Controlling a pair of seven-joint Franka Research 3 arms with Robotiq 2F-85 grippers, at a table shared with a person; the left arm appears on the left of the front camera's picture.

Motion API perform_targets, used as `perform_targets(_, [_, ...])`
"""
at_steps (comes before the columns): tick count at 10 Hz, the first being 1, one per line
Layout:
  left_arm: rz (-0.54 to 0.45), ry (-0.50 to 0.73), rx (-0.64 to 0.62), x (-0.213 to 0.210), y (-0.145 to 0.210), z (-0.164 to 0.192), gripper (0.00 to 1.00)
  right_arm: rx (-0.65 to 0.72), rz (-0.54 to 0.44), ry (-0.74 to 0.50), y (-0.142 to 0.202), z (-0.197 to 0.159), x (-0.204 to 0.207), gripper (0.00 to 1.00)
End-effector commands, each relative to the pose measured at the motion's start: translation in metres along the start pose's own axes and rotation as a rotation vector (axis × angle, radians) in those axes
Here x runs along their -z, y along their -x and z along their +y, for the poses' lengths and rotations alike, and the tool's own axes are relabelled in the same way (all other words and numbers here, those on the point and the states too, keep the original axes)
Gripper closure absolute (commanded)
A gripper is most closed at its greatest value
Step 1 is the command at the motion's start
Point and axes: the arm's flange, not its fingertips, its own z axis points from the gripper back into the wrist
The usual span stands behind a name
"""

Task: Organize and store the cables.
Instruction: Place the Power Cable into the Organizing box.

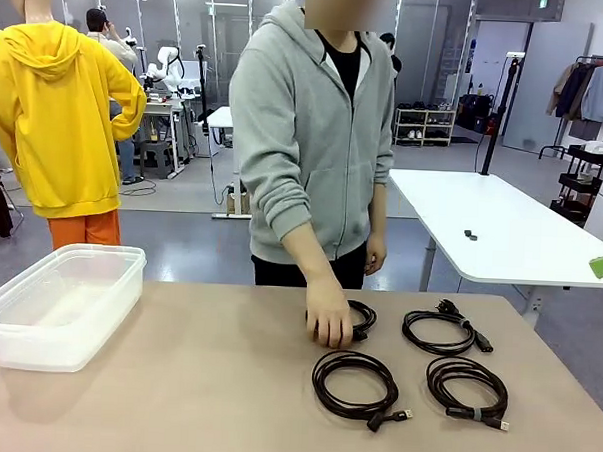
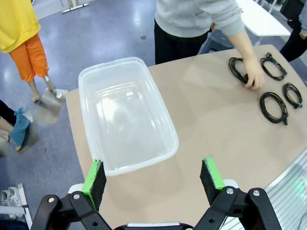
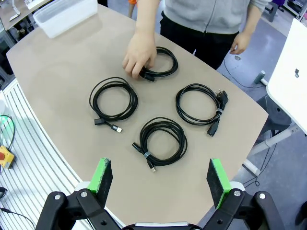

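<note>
Cables lie as four neat coils on table's right half, spaced apart, prob. for one-by-one pickup. Person's hand rests on far-left coil. Clear bin waits at left. Left gripper faces bin, right gripper faces cables, both w/ fingers spread, grasping nothing.

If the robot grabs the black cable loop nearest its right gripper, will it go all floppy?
Probably floppy: the cable loop is thin cord, so it would likely sag. A small tie seems to bind it, so it may stay coiled. Its loose end would likely dangle.
</note>
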Motion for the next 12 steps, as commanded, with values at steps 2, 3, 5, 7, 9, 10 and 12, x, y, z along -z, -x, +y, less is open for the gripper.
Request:
perform_targets(2, [-0.003, 0.005, 0.006, 0.000, -0.001, -0.002, 0.00, -0.007, -0.003, -0.007, 0.000, 0.000, 0.001, 0.00])
perform_targets(3, [-0.003, 0.005, 0.006, 0.000, -0.001, -0.002, 0.00, -0.007, -0.003, -0.007, 0.000, 0.000, 0.001, 0.00])
perform_targets(5, [-0.003, 0.005, 0.006, 0.000, -0.001, -0.002, 0.00, -0.007, -0.003, -0.007, 0.000, 0.000, 0.001, 0.00])
perform_targets(7, [-0.003, 0.005, 0.006, 0.000, -0.001, -0.002, 0.00, -0.007, -0.003, -0.007, 0.000, 0.000, 0.001, 0.00])
perform_targets(9, [-0.003, 0.005, 0.006, 0.000, -0.001, -0.002, 0.00, -0.007, -0.003, -0.007, 0.000, 0.000, 0.001, 0.00])
perform_targets(10, [-0.003, 0.005, 0.006, 0.000, -0.001, -0.002, 0.00, -0.007, -0.003, -0.007, 0.000, 0.000, 0.001, 0.00])
perform_targets(12, [-0.003, 0.005, 0.006, 0.000, -0.001, -0.002, 0.00, 0.102, 0.049, 0.089, -0.016, -0.014, 0.030, 0.00])
